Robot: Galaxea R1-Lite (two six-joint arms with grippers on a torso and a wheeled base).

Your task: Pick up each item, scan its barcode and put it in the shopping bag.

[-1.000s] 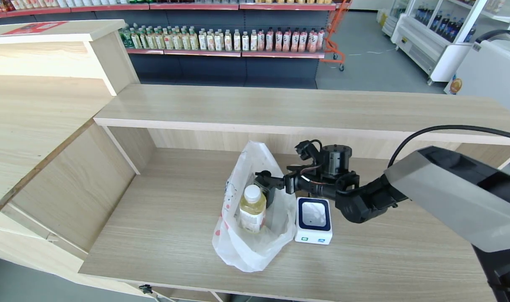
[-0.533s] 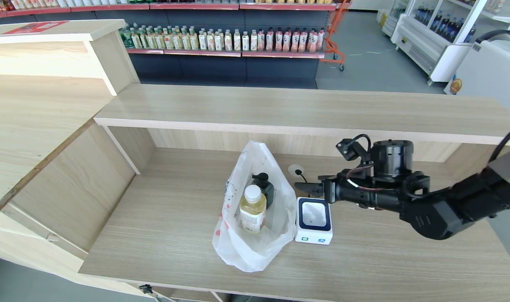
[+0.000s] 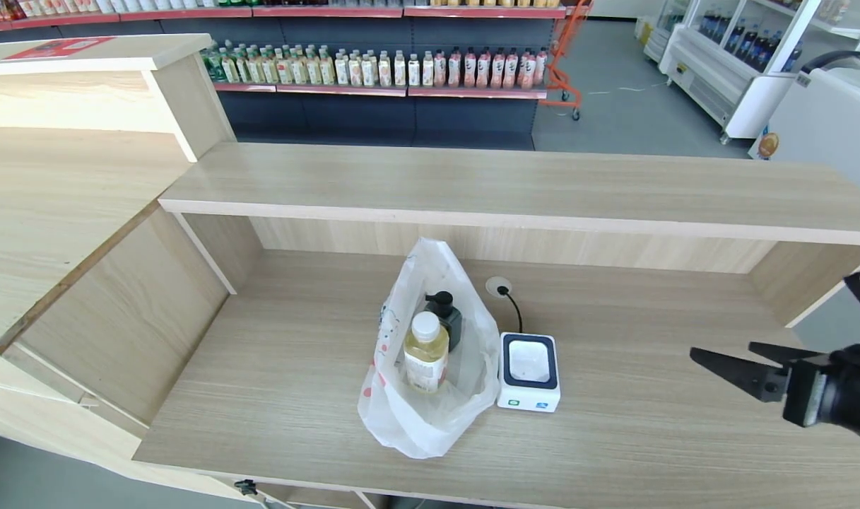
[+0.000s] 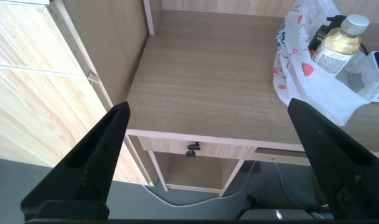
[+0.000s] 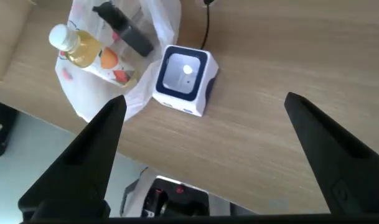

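Two bottles [image 3: 425, 351] seemingly sit in the shopping bag [image 3: 400, 423], well left of the right gripper [image 3: 721, 349], its jaws spread and empty.

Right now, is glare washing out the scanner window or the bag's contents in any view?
Right wrist view: a small bright reflection sits on the window of the barcode scanner. Head view: that window shows only a pale sheen; the shopping bag is open at the top, so the yellow drink bottle and dark pump bottle show plainly. Left wrist view: no glare on the bag.

Dark pump bottle [image 3: 449, 318] half behind drink bottle [image 3: 425, 353]
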